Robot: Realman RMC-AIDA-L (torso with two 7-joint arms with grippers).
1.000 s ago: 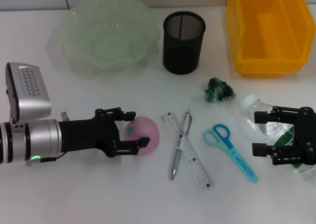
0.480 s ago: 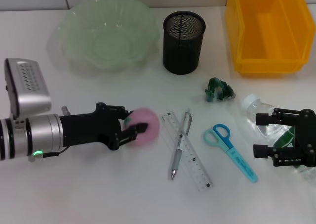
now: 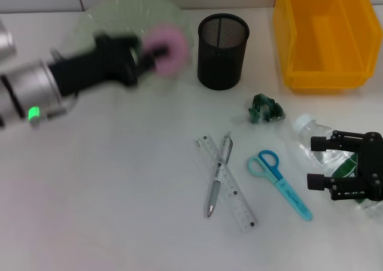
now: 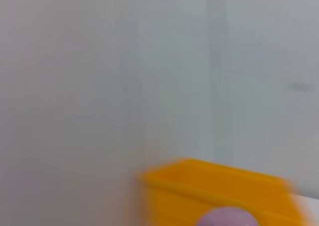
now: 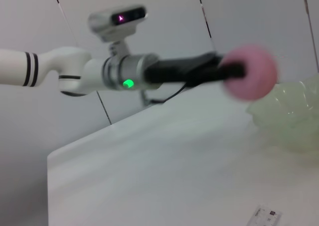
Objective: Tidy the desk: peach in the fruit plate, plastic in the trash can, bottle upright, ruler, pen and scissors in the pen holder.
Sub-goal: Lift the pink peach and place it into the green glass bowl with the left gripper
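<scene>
My left gripper [image 3: 157,49] is shut on the pink peach [image 3: 170,48] and holds it in the air over the right side of the pale green fruit plate [image 3: 128,5]. The right wrist view shows the peach [image 5: 251,79] above the plate [image 5: 291,111]. On the desk lie the clear ruler [image 3: 234,196], the silver pen [image 3: 215,184] crossing it, and the blue scissors [image 3: 280,180]. Green crumpled plastic [image 3: 266,109] lies nearby. The bottle [image 3: 317,140] lies on its side with my open right gripper [image 3: 312,162] hovering above it.
The black mesh pen holder [image 3: 222,51] stands just right of the fruit plate, close to the raised peach. The yellow trash can [image 3: 323,37] sits at the back right and shows behind the peach [image 4: 227,217] in the left wrist view.
My left gripper has closed on the peach, lifted it off the desk and carried it back to above the fruit plate. The right gripper has barely moved at the bottle.
</scene>
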